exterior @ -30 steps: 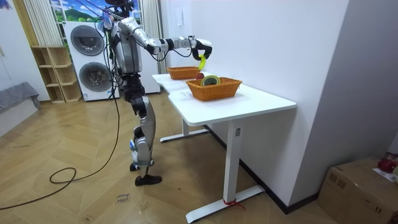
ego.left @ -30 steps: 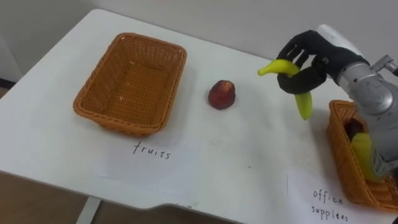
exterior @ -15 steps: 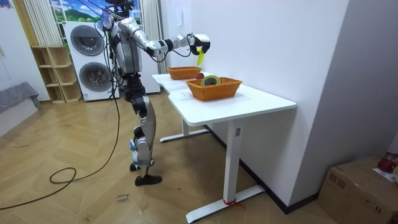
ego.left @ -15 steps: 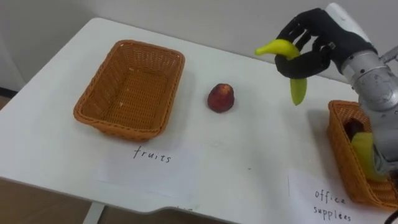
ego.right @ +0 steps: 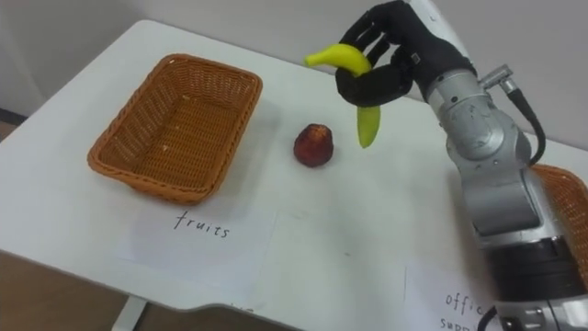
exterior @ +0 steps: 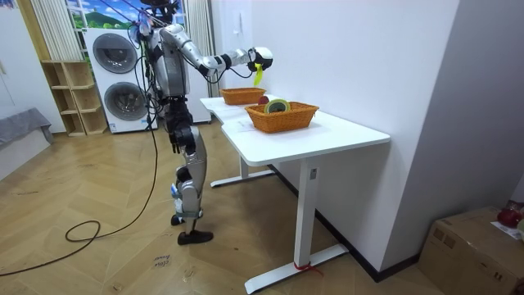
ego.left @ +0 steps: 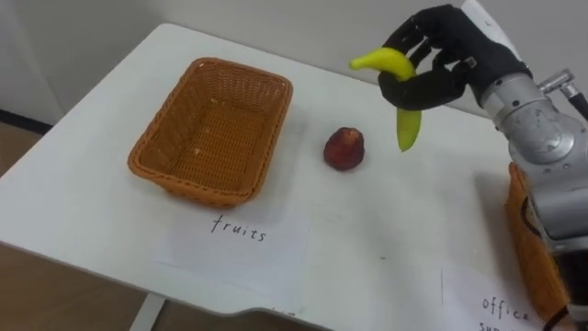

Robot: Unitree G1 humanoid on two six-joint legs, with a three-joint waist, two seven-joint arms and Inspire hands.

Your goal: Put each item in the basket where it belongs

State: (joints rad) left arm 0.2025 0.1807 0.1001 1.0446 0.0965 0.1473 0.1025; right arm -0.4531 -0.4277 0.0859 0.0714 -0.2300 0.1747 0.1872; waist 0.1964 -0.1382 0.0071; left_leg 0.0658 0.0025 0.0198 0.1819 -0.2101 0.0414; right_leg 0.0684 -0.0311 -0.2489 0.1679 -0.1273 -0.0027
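We find the banana clamped in the curled fingers of the right hand, raised clear of the white table, near the red fruit and to its right. A wicker basket lies left of that fruit, apart from it; a second basket sits at the right edge.
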